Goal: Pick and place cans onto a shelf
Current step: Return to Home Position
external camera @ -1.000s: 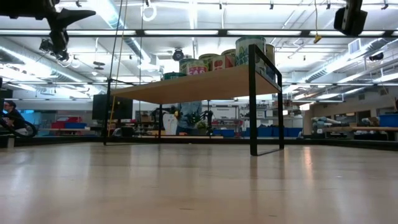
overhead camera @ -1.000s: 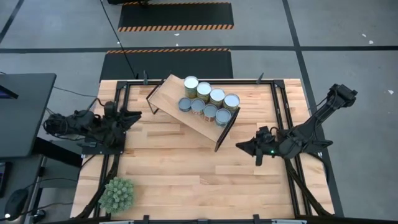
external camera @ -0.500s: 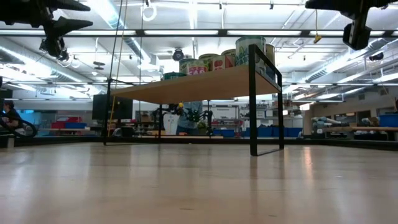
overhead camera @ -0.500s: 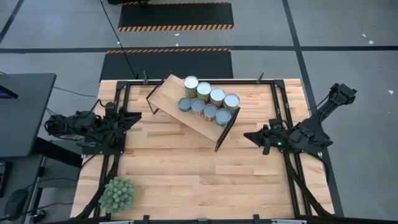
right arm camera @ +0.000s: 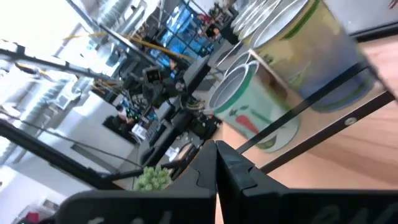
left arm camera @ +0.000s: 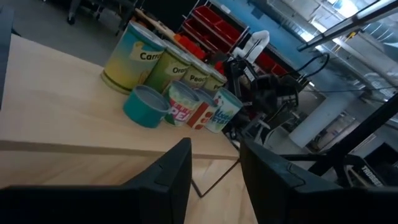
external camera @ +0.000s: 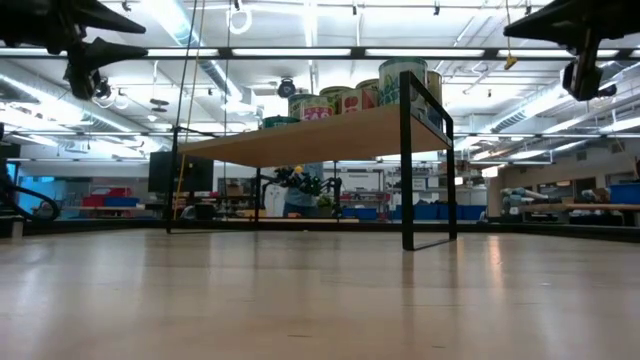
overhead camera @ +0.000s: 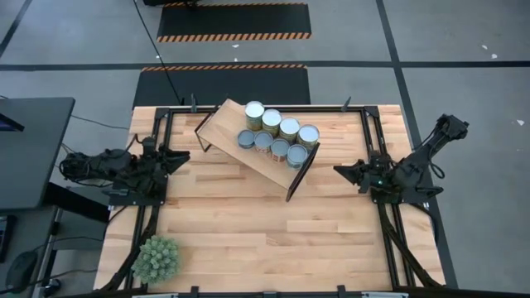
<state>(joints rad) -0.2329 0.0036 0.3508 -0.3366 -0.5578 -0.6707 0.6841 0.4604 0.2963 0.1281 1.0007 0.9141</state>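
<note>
1. We count eight small metal cans with mixed-colour labels (overhead camera: 277, 136), all standing in two rows on the light-wood plank shelf on thin black legs (overhead camera: 225, 122). They crowd the shelf end nearer the right arm. The other end is bare.
2. No can lies on the big wooden tabletop (overhead camera: 248, 223). We judge the placing finished and the step in hand to be the return to rest.
3. The left gripper (overhead camera: 180, 155) sits at the table's left edge, well apart from the shelf. Its wrist view shows the fingers parted with a clear gap and nothing between them.
4. The right gripper (overhead camera: 339, 170) hangs by the right edge, near the shelf's loaded corner. Its fingers are pressed together and it is empty.
5. Next move, as we read it: draw the right arm outward and fold it, keeping off the near black leg (a knock there could shake the cans).
6. Around: a spiky green plant ball (overhead camera: 156, 258) sits at the near left corner, well clear. We see nothing in either arm's way.
</note>
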